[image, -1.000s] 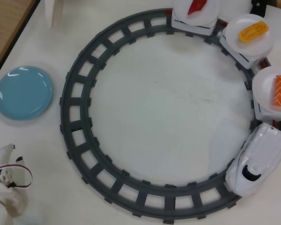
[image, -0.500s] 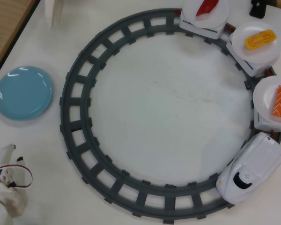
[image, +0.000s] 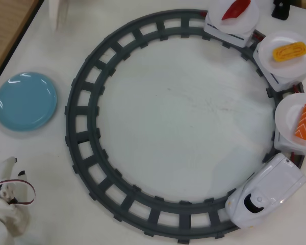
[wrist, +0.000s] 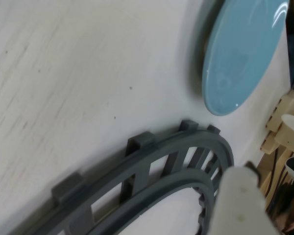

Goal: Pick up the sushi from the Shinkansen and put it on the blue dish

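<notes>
Sushi is the thing to fetch, but the largest item around it is the grey circular track (image: 81, 109), which fills most of the white table (image: 183, 122) in the overhead view. On its lower right bend sits the Shinkansen (image: 265, 191), nose toward the bottom of the loop, drawing three cars topped with round white plates. Well apart, at the far left outside the track, lies the blue dish (image: 25, 100), bare and glossy; the wrist view shows it (wrist: 245, 54) too, beyond a stretch of track (wrist: 152, 166). The sushi (image: 305, 121) rests on the white plate (image: 288, 115) nearest the engine, close to the right edge. A yellow egg piece (image: 290, 52) and a red piece (image: 236, 9) ride the other two cars. It looks small, light and rigid, likely smooth plastic that could slip or skid off its plate; pinching across its two long sides seems safest. Only a pale part of the gripper (wrist: 242, 203) shows, so whether its fingers are parted or closed cannot be told
</notes>
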Motion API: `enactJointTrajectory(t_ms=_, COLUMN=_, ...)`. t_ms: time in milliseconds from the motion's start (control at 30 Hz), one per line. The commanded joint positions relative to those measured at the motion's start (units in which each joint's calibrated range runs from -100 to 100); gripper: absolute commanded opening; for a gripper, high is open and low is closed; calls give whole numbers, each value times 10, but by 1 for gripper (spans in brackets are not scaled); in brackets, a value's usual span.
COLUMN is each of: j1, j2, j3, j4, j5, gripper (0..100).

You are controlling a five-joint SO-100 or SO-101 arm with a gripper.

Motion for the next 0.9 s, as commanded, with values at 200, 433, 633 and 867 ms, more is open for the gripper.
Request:
enactJointTrajectory(t_ms=200, j1=23, j2=-3, j3=-26, j4=-7, j5=-1, gripper=14)
enactJointTrajectory(t_ms=433, j1=105, j2=-2, j3=-41, j4=-7, j5=-1, gripper=14)
enactJointTrajectory(t_ms=633, j1=140, j2=8, j3=-85, j4=-7, j5=-1, gripper=14)
enactJointTrajectory(t_ms=867, j1=188, j2=81, j3=-130, j4=-7, j5=-1, gripper=14)
